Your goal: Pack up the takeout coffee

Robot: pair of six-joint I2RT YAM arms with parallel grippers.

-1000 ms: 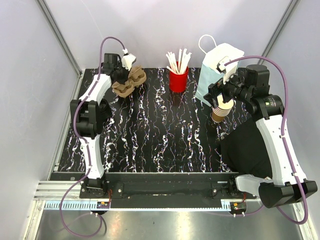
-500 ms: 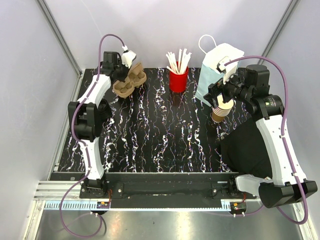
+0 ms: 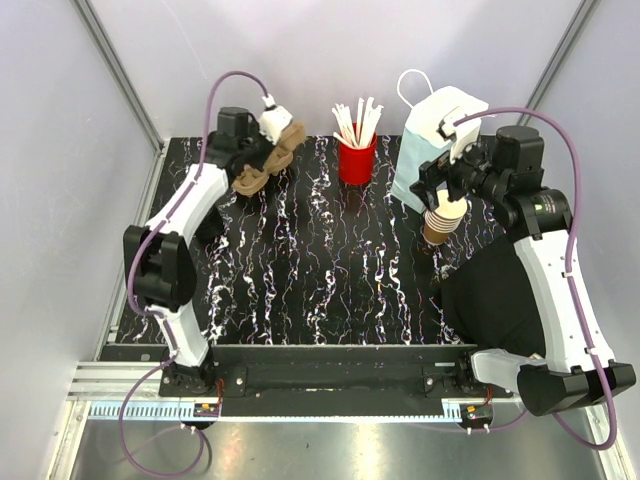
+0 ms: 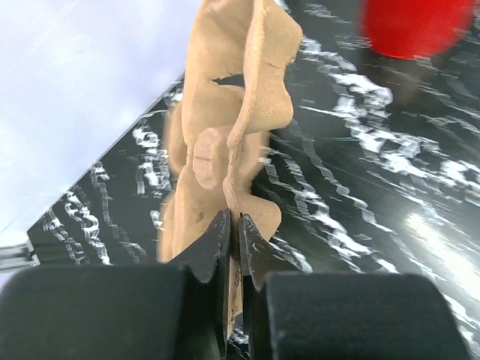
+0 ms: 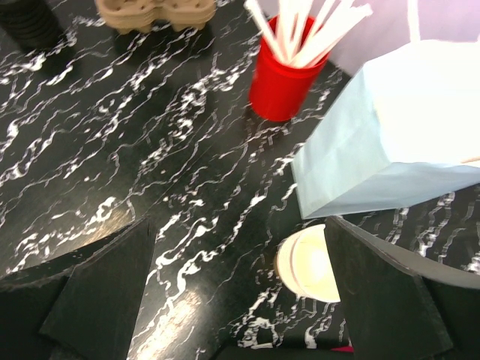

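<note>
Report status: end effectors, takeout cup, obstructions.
Left end effector shut on tan moulded-pulp cup carrier. Right end effector open above nested brown paper cup stack. No single cup apart.

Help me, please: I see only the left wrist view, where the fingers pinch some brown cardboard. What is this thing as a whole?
Observer: A moulded cup carrier, tilted, at the far left.
Operator: Where is the right gripper?
Observer: The right gripper is open, over a stack of brown cups.
Operator: Is there a bag?
Observer: Yes, a pale blue bag stands just behind that stack.
</note>
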